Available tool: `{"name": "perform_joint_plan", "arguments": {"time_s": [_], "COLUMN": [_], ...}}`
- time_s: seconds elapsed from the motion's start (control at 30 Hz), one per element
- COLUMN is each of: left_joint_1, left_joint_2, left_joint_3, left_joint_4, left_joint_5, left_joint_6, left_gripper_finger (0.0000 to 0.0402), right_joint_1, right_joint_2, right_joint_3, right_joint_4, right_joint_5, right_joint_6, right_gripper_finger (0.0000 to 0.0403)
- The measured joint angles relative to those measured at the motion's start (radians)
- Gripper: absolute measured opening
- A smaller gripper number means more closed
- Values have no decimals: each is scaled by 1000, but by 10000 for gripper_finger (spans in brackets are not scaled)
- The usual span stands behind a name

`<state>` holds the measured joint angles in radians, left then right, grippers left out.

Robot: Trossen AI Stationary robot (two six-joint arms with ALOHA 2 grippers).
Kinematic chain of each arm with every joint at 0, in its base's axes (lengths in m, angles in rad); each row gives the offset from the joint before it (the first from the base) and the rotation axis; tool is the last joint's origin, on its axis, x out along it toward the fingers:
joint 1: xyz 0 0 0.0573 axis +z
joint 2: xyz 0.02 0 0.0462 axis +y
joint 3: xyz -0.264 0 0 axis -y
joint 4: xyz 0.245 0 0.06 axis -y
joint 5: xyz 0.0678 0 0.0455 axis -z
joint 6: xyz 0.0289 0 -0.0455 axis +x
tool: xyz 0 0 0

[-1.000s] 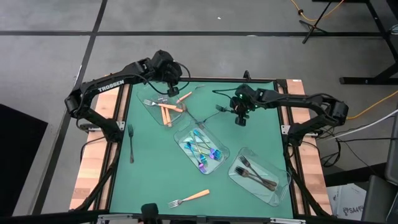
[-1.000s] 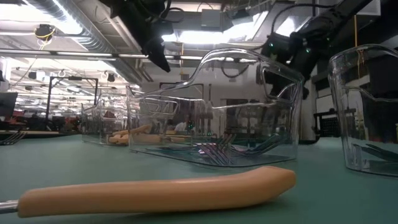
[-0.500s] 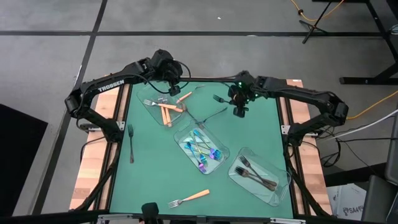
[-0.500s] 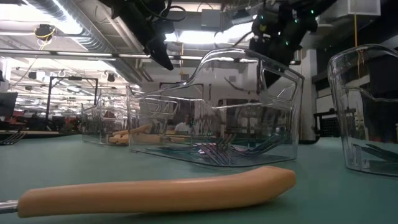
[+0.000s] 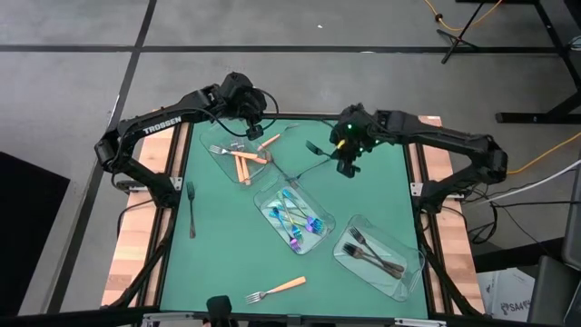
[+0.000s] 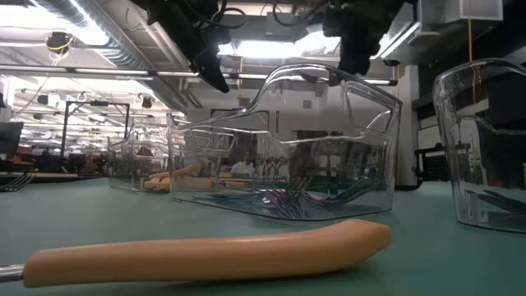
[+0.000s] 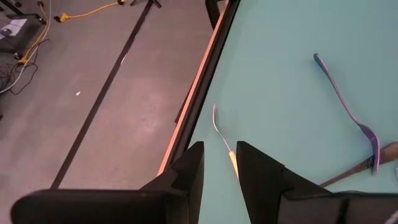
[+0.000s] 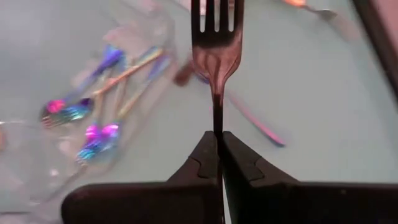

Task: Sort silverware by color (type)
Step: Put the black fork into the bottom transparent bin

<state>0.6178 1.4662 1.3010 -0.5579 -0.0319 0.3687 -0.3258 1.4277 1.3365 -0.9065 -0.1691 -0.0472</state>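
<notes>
My right gripper (image 8: 219, 149) is clamped on a dark fork (image 8: 217, 37), held above the table's far middle. Left gripper (image 7: 219, 171) sits part-open with nothing in it over the far-left orange tray (image 5: 243, 156). I'd call it mostly sorted. Left to go: a dark fork (image 5: 192, 209) at left, an orange fork (image 5: 276, 290) near the front edge, and an orange fork, a dark piece and a purple piece at the far middle.
</notes>
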Motion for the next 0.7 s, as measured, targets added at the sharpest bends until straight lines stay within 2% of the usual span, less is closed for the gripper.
{"name": "perform_joint_plan", "arguments": {"time_s": [0.47, 0.7], "left_joint_1": [0, 0], "left_joint_2": [0, 0], "left_joint_3": [0, 0], "left_joint_4": [-2, -2], "left_joint_5": [0, 0], "left_joint_6": [0, 0], "left_gripper_finger": [89, 89], "right_joint_1": [304, 497], "right_joint_2": [0, 0], "right_joint_3": [4, 5], "right_joint_4": [-93, -140], "right_joint_5": [3, 97], "right_joint_6": [355, 576], "right_gripper_finger": [0, 0]}}
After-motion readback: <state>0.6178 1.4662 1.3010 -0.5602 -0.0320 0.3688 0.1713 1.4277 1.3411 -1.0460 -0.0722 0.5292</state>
